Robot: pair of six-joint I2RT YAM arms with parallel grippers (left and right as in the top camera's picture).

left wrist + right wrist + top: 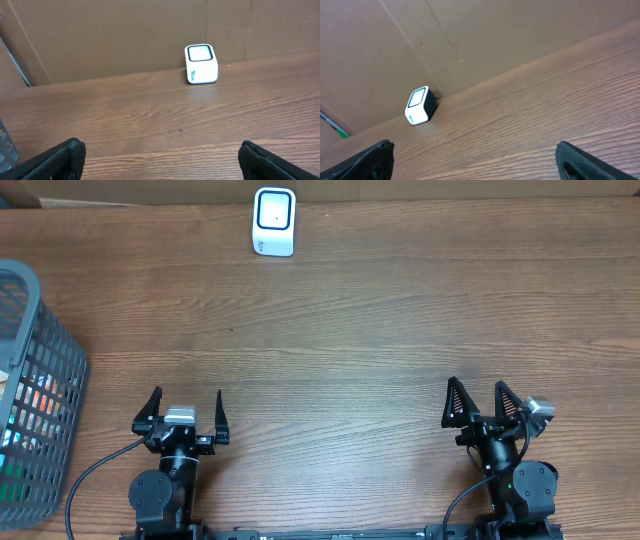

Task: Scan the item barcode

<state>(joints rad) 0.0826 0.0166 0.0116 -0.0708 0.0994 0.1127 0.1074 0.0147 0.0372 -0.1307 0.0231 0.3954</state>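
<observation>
Overhead view: at the far left edge of the brown wood-grain table (350, 330) stands a grey plastic mesh basket (55, 370). Orange and green items (42, 394) show through its bars, too blurred to identify, and no barcode can be made out.

Right of the basket, at the near edge, the left gripper (187, 395) rests with its black fingers spread wide and nothing between them. In the left wrist view both fingertips (55, 160) sit at the lower corners over bare wood.

Far across the table, near the middle, a white rounded scanner box with a pale, dark-rimmed window (274, 221) stands against a brown cardboard wall (125, 35), well apart from both arms.

At the near right, the right gripper (476, 385) is likewise spread wide and empty.
</observation>
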